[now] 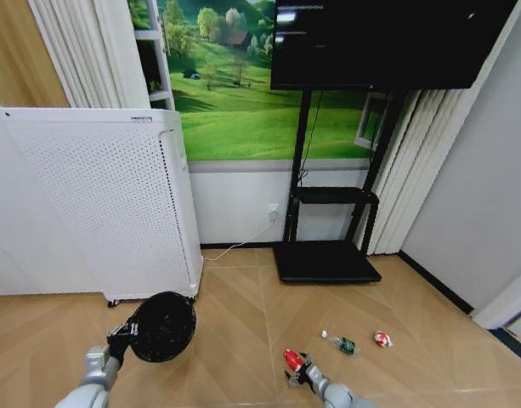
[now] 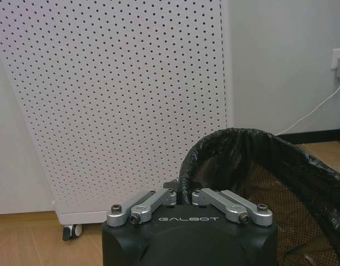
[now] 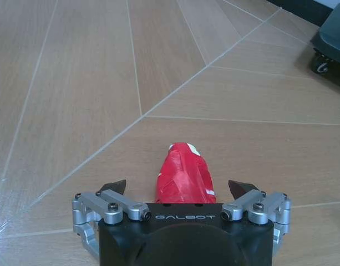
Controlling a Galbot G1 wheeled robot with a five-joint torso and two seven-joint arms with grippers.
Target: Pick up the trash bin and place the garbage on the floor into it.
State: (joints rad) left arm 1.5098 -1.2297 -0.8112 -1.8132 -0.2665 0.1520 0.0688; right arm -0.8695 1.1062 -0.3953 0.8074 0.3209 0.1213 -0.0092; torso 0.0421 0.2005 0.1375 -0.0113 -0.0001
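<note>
You are at the first pickup. Your left pincer [image 1: 122,333] is clamped on the rim of the bin [image 1: 161,326], holding it just in front of the white cabinet [image 1: 107,200]. Your right pincer [image 1: 296,371] is down near the floor [image 1: 235,340] with its jaws apart, one on each side of the red piece [image 1: 291,358] of garbage.

By my reading, the bin is already in hand and the red piece is the step now. The next move calls for closing squarely on it without pushing it along the boards, then carrying it across to the bin's mouth. The piece looks soft and crumpled, so expect it to squash.

The head view gives you the layout: the clear bottle [image 1: 339,342] with its green label and the red-and-white piece [image 1: 382,339] lie farther to the right, apart from each other and from the pincer. The right wrist view shows what the head view cannot: the red piece [image 3: 184,174] sits centred between the open tips, lying lengthwise away from the pincer [image 3: 181,189]. The left wrist view shows the left pincer [image 2: 182,197] shut on the bin [image 2: 269,183] rim, with a black liner folded over it, and the cabinet [image 2: 114,100] close behind.
</note>
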